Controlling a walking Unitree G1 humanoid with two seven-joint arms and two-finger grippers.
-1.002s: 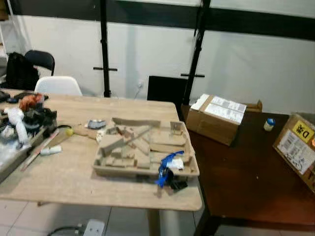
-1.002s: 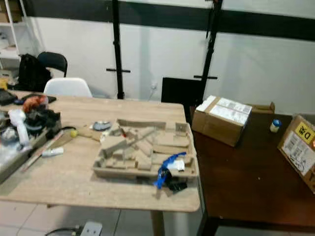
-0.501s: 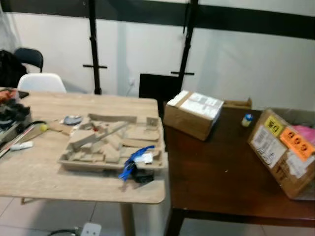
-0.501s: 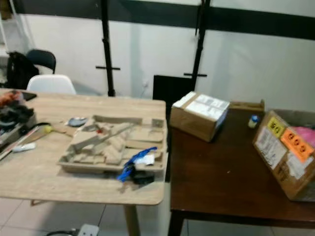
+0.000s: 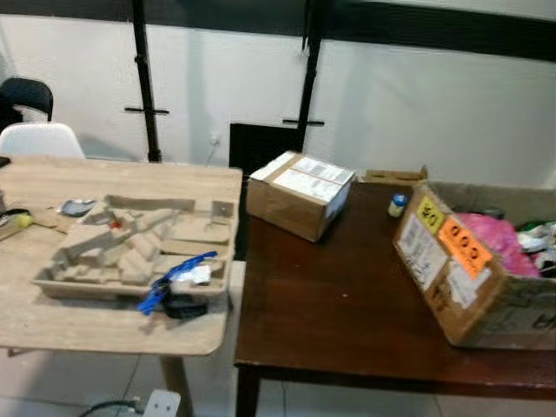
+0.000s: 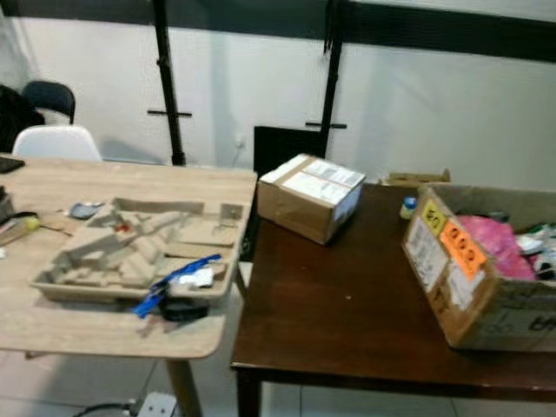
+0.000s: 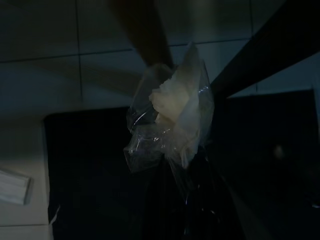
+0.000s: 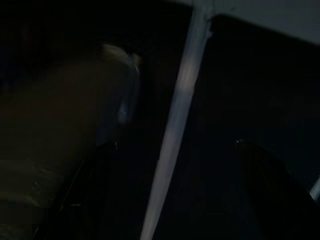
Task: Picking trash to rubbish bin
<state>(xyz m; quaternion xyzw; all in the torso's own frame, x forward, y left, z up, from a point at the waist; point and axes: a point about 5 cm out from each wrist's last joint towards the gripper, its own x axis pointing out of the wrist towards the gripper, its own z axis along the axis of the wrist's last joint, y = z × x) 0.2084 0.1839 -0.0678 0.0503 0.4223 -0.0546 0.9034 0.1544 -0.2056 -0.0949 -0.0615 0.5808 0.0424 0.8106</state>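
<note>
Dark table [image 5: 339, 295], sealed carton [image 5: 298, 194], open box [image 5: 473, 261]

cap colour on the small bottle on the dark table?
Blue cap on the small bottle; clearest in the left eye view.

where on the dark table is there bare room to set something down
The dark table is bare across its middle and front, between the sealed cardboard box and the open box of trash. Its right side is crowded by that open box, and a small bottle stands at the back.
</note>
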